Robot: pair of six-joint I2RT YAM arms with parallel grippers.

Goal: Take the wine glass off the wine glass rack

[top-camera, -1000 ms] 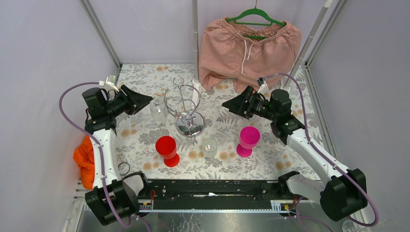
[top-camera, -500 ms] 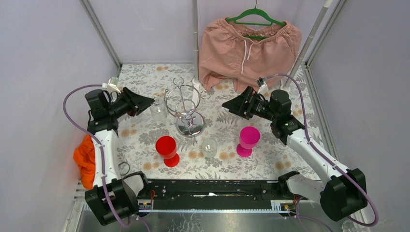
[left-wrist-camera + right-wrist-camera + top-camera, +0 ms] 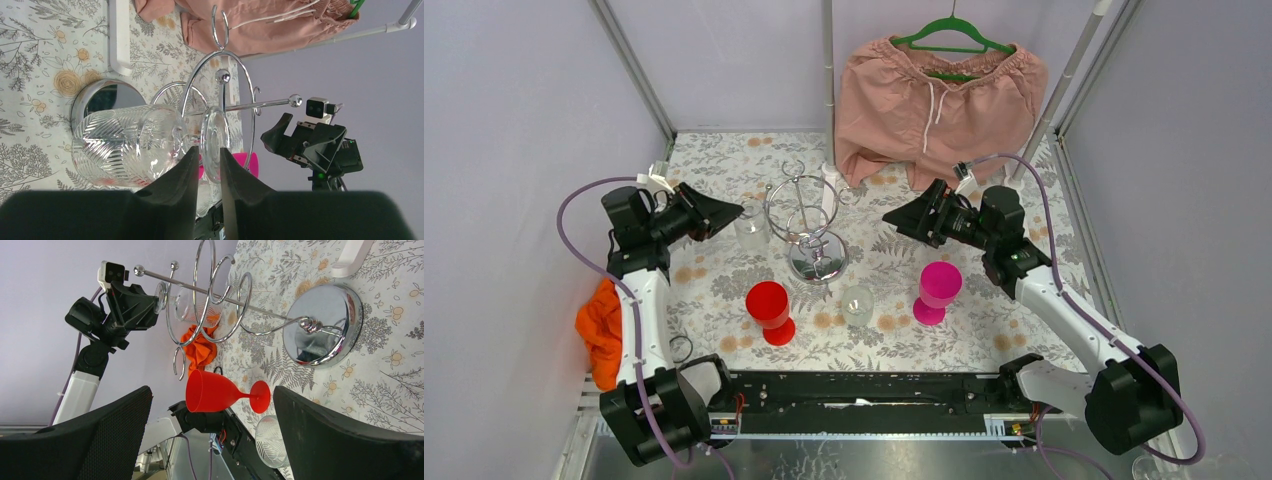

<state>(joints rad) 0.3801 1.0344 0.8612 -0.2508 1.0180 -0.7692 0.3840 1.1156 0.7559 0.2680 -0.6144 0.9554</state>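
Observation:
The wine glass rack [image 3: 804, 215] is a chrome wire stand on a round mirror base [image 3: 322, 325], near the middle of the flowered table. A clear cut-pattern wine glass [image 3: 751, 228] hangs upside down on its left side, with bowl [image 3: 125, 145] and foot [image 3: 215, 135] in the left wrist view. My left gripper [image 3: 736, 212] is at the glass. Its jaws [image 3: 209, 150] stand narrowly apart on either side of the foot's rim, a sliver of gap showing beside the left finger. My right gripper [image 3: 889, 217] hovers wide open to the right of the rack, holding nothing [image 3: 212, 390].
A red goblet [image 3: 769, 305], a small clear glass [image 3: 857, 303] and a pink goblet [image 3: 938, 285] stand in front of the rack. Pink shorts [image 3: 939, 95] hang on a green hanger at the back. An orange cloth [image 3: 599, 330] lies at the left edge.
My left gripper has stayed at the hanging glass, and its jaws have narrowed round the foot. The right arm has barely moved.

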